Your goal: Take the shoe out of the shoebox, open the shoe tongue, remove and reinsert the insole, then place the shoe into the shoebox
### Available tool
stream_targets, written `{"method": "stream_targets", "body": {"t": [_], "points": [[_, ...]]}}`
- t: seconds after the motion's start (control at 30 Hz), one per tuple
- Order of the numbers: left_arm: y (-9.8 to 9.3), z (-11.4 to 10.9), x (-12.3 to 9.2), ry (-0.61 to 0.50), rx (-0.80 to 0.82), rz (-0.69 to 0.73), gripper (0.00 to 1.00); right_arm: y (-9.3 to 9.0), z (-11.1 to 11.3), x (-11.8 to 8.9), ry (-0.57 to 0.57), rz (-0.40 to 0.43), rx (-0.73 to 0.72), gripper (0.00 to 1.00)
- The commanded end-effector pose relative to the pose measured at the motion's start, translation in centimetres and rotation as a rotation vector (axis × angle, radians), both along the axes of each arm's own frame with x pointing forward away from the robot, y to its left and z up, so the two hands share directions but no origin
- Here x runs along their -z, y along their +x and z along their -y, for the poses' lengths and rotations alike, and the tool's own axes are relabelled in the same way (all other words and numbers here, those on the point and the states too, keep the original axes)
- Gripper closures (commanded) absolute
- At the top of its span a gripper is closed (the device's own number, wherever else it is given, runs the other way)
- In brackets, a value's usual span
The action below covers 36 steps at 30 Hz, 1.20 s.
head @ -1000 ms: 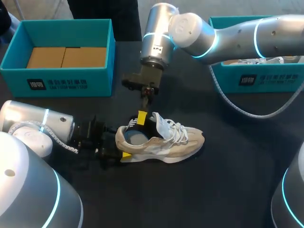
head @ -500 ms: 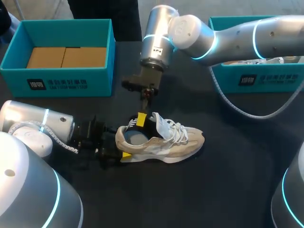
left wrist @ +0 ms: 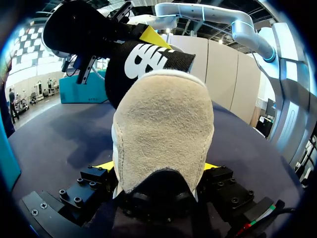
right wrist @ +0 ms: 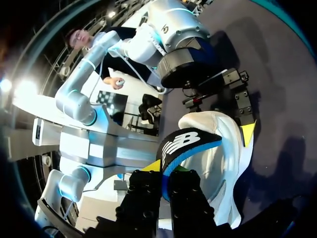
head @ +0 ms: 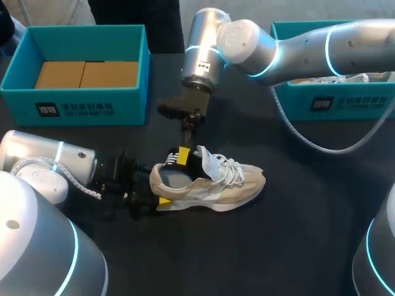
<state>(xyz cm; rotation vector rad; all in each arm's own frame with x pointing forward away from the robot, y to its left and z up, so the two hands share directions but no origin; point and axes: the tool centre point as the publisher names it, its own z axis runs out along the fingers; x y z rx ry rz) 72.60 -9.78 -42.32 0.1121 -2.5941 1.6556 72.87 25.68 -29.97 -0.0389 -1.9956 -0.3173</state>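
- Head view: over the last second almost nothing shifted. The right claw [head: 183, 154] stayed at the collar of the shoe [head: 213, 185], and only its fingers closed. The shoe had not moved. I judged the insole pull to be barely started, or paused.
- Head view: the left claw [head: 157, 192] was clamped on the heel, with the rest of the shoe stretching straight ahead of it. The black insole [head: 185, 162] stood up out of the opening, directly under the right claw. The empty blue box [head: 86, 37] sat well apart, off beyond the left claw.
- Left wrist view: the left claw [left wrist: 158, 171] had a yellow tip on either side of the heel [left wrist: 163, 129] and was closed on it. The insole [left wrist: 148, 59] rose just ahead, past the heel, with the right claw [left wrist: 148, 37] gripping its top edge.
- Right wrist view: the right claw [right wrist: 166, 171] was pinched together on the insole [right wrist: 185, 141], which ran out between its fingers. The shoe [right wrist: 218, 153] lay just ahead and beneath, and the left claw [right wrist: 241, 116] was at its far end.
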Motion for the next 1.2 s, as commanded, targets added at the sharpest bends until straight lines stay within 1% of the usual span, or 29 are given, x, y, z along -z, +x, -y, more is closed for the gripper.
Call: {"method": "stream_targets", "body": {"t": [0.03,0.27,0.4,0.53,0.63,0.9,0.97,1.2], "points": [[-0.1,0.0,0.3,0.003,0.000,0.000,1.00,0.1,0.3,-1.2,0.023,0.028,0.005,1.00],[-0.1,0.0,0.3,0.003,0.000,0.000,1.00,1.0,-0.1,-2.6,0.083,0.091,0.015,1.00],[-0.1,0.0,0.3,0.003,0.000,0.000,1.00,1.5,-0.6,-3.4,0.151,0.155,0.051,1.00],[-0.1,0.0,0.3,0.003,0.000,0.000,1.00,2.2,-1.1,-4.2,0.233,0.250,0.119,1.00],[-0.1,0.0,0.3,0.003,0.000,0.000,1.00,2.7,-1.3,-4.8,0.273,0.322,0.169,1.00],[-0.1,0.0,0.3,0.003,0.000,0.000,1.00,4.0,-1.4,-6.9,0.338,0.512,0.298,1.00],[-0.1,0.0,0.3,0.003,0.000,0.000,1.00,4.3,-1.4,-7.5,0.338,0.552,0.318,1.00],[-0.1,0.0,0.3,0.003,0.000,0.000,1.00,5.8,-1.6,-10.1,0.376,0.694,0.378,1.00]]}}
